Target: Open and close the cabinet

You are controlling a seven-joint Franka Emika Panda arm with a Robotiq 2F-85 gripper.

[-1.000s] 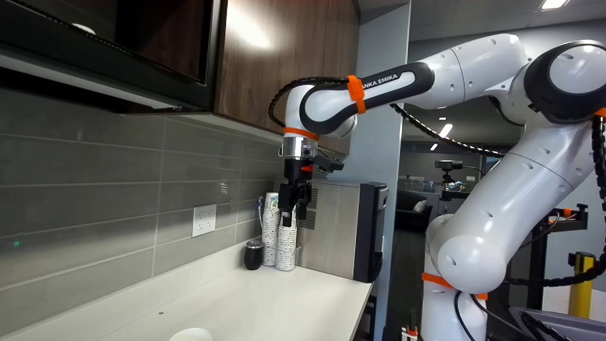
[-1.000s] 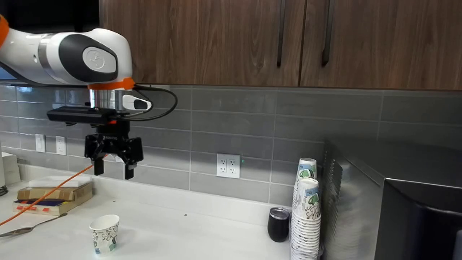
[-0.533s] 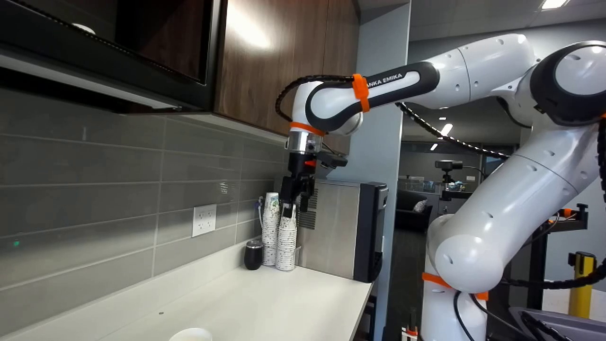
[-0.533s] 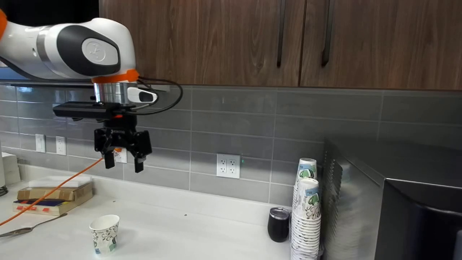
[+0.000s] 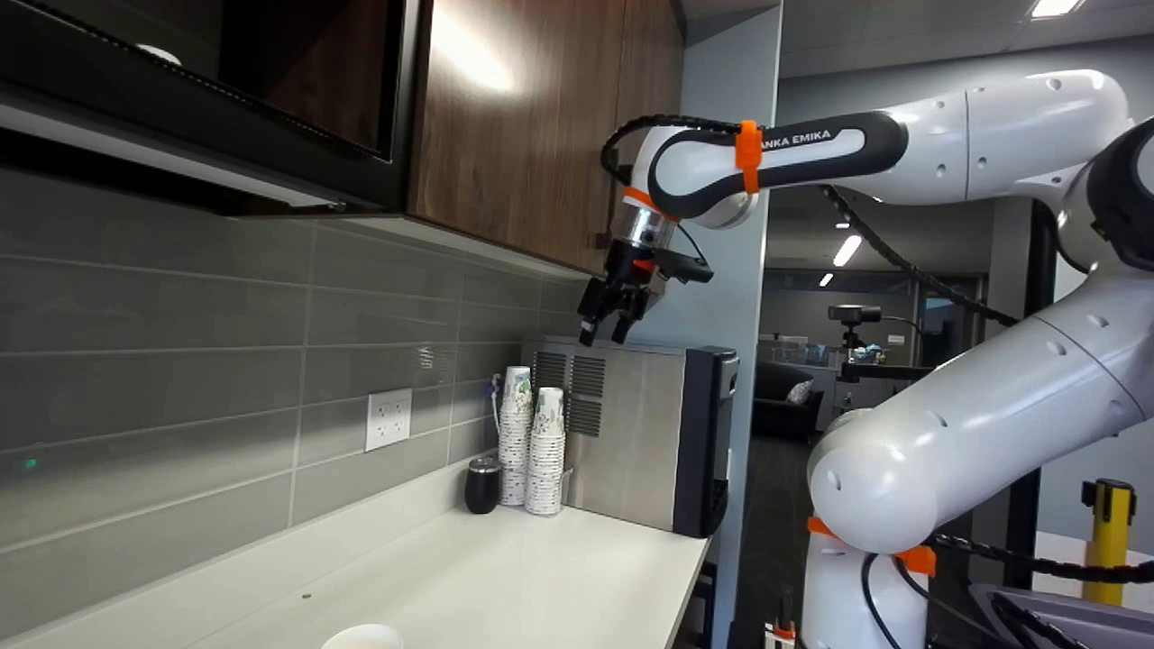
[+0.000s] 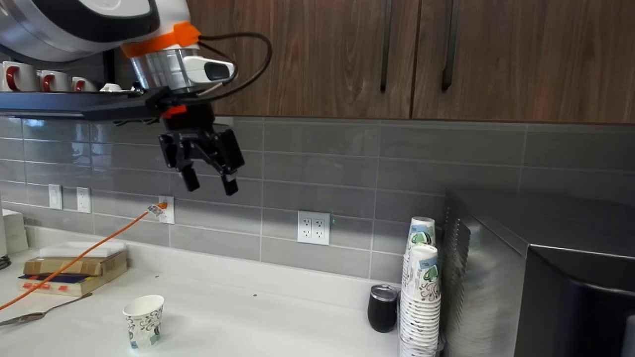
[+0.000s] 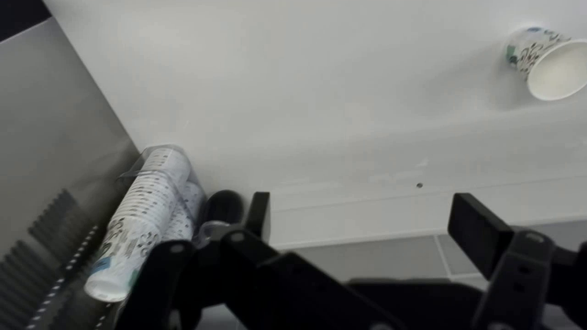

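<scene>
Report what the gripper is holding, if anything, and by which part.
Nothing is held: the gripper is open, its jaws apart with no object between them, and no cabinet handle in its grasp.

Arm [image 5: 1010, 140] rises from base [image 5: 856, 604], bends at elbow [image 5: 1118, 180], elbow partly cut off in an exterior view. Forearm [image 5: 902, 149] runs close to level out to wrist [image 5: 694, 176]. Wrist bent downward, silver flange [image 6: 163, 69] tilted off vertical. End effector [image 6: 210, 185] hangs tilted, aimed obliquely down in both exterior views. Fingers [image 7: 479, 229] spread wide, gap plain in wrist view. Black camera [image 5: 682, 266] mounted beside flange; orange strap [image 5: 748, 158] round forearm near wrist.
</scene>
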